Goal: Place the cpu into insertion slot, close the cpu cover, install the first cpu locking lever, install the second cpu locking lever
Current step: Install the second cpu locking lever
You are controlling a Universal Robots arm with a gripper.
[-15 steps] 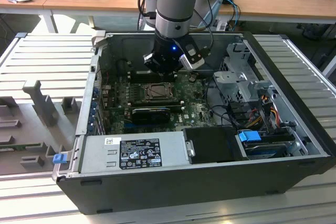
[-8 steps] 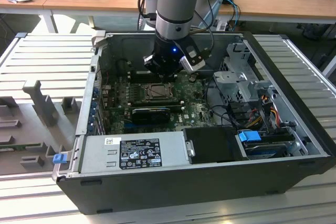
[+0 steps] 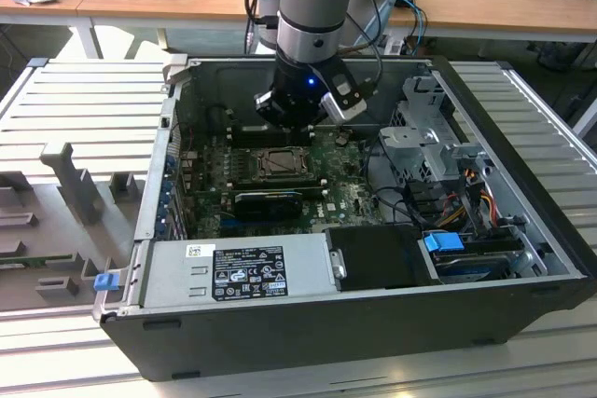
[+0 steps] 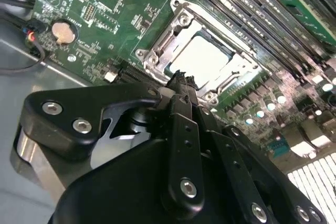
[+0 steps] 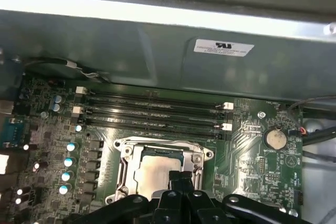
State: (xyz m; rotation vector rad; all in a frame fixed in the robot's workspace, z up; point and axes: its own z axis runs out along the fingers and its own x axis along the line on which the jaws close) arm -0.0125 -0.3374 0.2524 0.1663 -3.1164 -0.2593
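The cpu (image 4: 202,59) lies flat in the insertion slot (image 3: 256,174) on the green board, its pale metal top showing as cpu (image 5: 152,174) through a square window. The cpu cover (image 4: 157,40) lies down over it as a metal frame, and the same cpu cover (image 5: 126,163) rings the chip. My gripper (image 4: 181,80) is shut with nothing between its fingers, and its tips hang just over the socket's edge beside the chip. In the exterior view the gripper (image 3: 298,128) hovers inside the open case, right above the socket. I cannot make out the locking levers.
Long memory slots (image 5: 152,111) run beside the socket, and a coin battery (image 5: 274,139) sits nearby. A black ribbed heatsink (image 3: 269,202), the power supply (image 3: 242,267), a drive cage (image 3: 429,137) and loose cables (image 3: 466,202) crowd the case. Case walls enclose everything.
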